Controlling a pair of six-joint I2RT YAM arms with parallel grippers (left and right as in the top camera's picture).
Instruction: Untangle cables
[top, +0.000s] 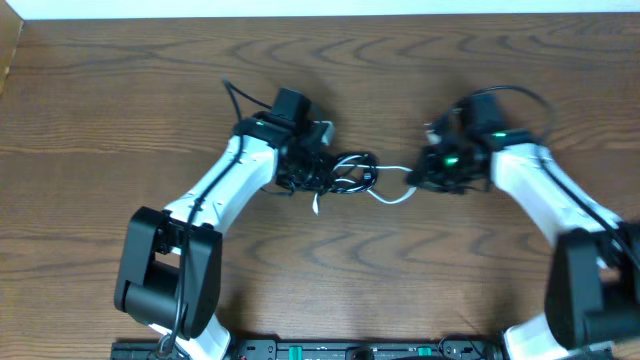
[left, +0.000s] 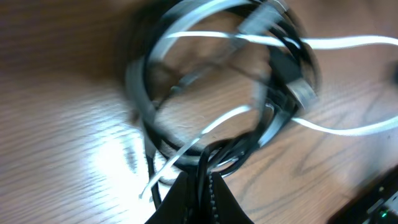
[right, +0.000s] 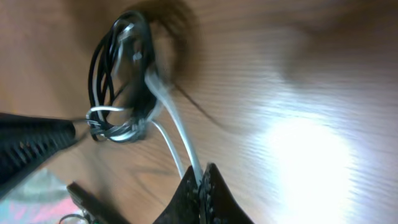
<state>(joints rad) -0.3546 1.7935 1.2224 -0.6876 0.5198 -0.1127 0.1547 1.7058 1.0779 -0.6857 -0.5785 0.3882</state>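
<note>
The black cable (top: 350, 164) and the white cable (top: 392, 194) lie tangled in small loops at the table's middle. My left gripper (top: 305, 172) is shut on the black cable at the tangle's left side. In the left wrist view the black loop (left: 149, 118) rises from my jaws (left: 205, 180), crossed by white cable strands (left: 348, 43). My right gripper (top: 420, 175) is shut on the white cable at the right. In the right wrist view the white cable (right: 177, 124) runs from my jaws (right: 202, 177) to the black coil (right: 118, 81).
The wooden table (top: 120, 90) stretches around both arms. The left arm's base (top: 165, 275) and the right arm's base (top: 590, 290) stand at the front corners. A dark rail (top: 330, 350) runs along the front edge.
</note>
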